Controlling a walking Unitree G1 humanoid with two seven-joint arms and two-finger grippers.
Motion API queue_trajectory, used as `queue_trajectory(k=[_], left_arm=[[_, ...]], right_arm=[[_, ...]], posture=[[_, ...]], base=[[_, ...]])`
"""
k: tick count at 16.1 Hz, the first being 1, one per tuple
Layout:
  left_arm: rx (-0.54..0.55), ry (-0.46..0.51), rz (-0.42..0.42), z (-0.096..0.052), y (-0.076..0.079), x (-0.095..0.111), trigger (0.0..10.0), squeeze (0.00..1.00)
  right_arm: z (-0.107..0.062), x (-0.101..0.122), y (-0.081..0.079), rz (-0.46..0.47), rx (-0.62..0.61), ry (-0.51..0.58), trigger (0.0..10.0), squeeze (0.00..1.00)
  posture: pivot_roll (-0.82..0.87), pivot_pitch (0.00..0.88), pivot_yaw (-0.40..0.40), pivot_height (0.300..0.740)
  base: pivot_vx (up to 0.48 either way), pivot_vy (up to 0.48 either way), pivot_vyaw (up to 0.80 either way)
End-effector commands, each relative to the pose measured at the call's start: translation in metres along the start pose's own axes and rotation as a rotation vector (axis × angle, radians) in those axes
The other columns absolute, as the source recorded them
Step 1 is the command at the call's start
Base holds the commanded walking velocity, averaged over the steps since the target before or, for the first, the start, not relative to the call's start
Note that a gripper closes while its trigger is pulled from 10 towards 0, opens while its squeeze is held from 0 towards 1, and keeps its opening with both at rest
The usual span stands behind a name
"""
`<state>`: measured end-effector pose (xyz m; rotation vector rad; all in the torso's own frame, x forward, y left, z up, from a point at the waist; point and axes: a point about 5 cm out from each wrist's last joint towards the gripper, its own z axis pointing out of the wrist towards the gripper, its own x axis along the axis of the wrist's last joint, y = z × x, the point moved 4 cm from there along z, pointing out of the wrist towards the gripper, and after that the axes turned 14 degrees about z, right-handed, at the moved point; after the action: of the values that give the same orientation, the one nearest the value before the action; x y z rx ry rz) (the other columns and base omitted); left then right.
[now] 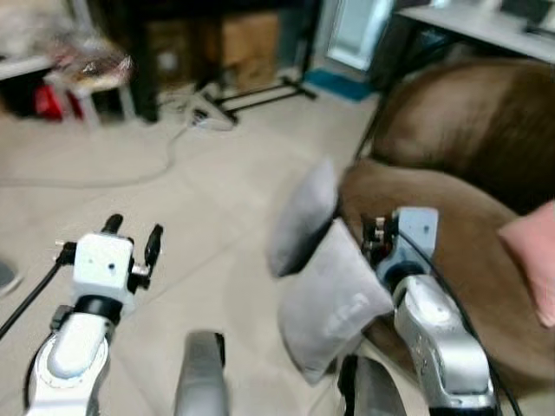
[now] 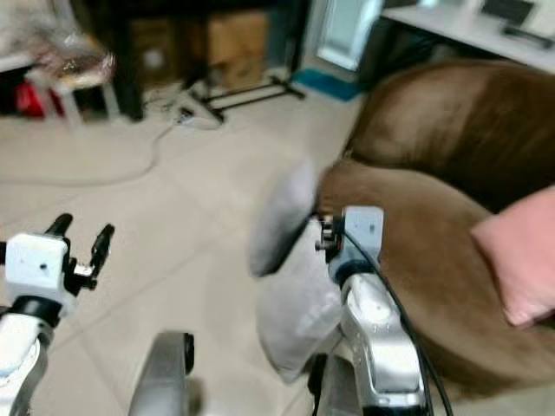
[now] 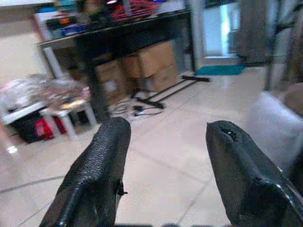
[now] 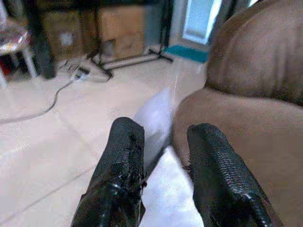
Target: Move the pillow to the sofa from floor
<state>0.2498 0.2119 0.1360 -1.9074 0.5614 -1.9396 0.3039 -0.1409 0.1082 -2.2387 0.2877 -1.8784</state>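
two grey pillows (image 1: 334,308) lean on the floor (image 1: 208,225) against the front of the brown sofa (image 1: 468,173), one behind the other, their long sides running up and away from the robot. the right gripper (image 4: 163,156) is by far the nearer, its fingers a narrow gap apart with the near pillow's upper edge just ahead between them. the left gripper (image 3: 165,170) hangs wide, well apart over bare tiles. one pink cushion (image 1: 533,260) lies on the seat.

A plain grey pillow (image 1: 334,308) is seen beside the black-fingered right gripper (image 4: 163,165) — a brown sofa (image 1: 468,173) beyond it, a pink cushion (image 1: 533,260) further right, beige floor tiles (image 1: 130,208).
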Motion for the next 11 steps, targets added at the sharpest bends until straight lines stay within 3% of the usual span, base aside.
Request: queue_trajectory(k=[1,2,7,11], left_arm=[[-0.024,0.021,-0.015,0.0019,0.0067,0.0056,10.0,0.0],[-0.023,0.019,-0.015,0.0014,0.0067,0.0051,10.0,0.0],[-0.027,0.016,-0.013,0.0015,0.007,0.0039,10.0,0.0],[-0.053,0.02,-0.007,0.0036,0.01,0.0045,10.0,0.0]], right_arm=[[0.0004,0.0037,0.0111,-0.025,-0.029,0.003,10.0,0.0],[0.0011,0.0036,0.011,-0.029,-0.026,0.0,10.0,0.0],[0.002,0.0019,0.0129,-0.032,-0.034,-0.008,10.0,0.0],[-0.0002,0.002,0.0134,-0.03,-0.042,-0.001,10.0,0.0]], posture=[[0.08,0.0,-0.074,0.574],[0.09,0.0,-0.077,0.574],[0.09,0.0,-0.079,0.574],[0.07,0.0,-0.046,0.574]], base=[[0.322,0.0,0.0],[0.319,0.0,0.0],[0.322,0.0,-0.71],[0.291,0.0,0.0]])
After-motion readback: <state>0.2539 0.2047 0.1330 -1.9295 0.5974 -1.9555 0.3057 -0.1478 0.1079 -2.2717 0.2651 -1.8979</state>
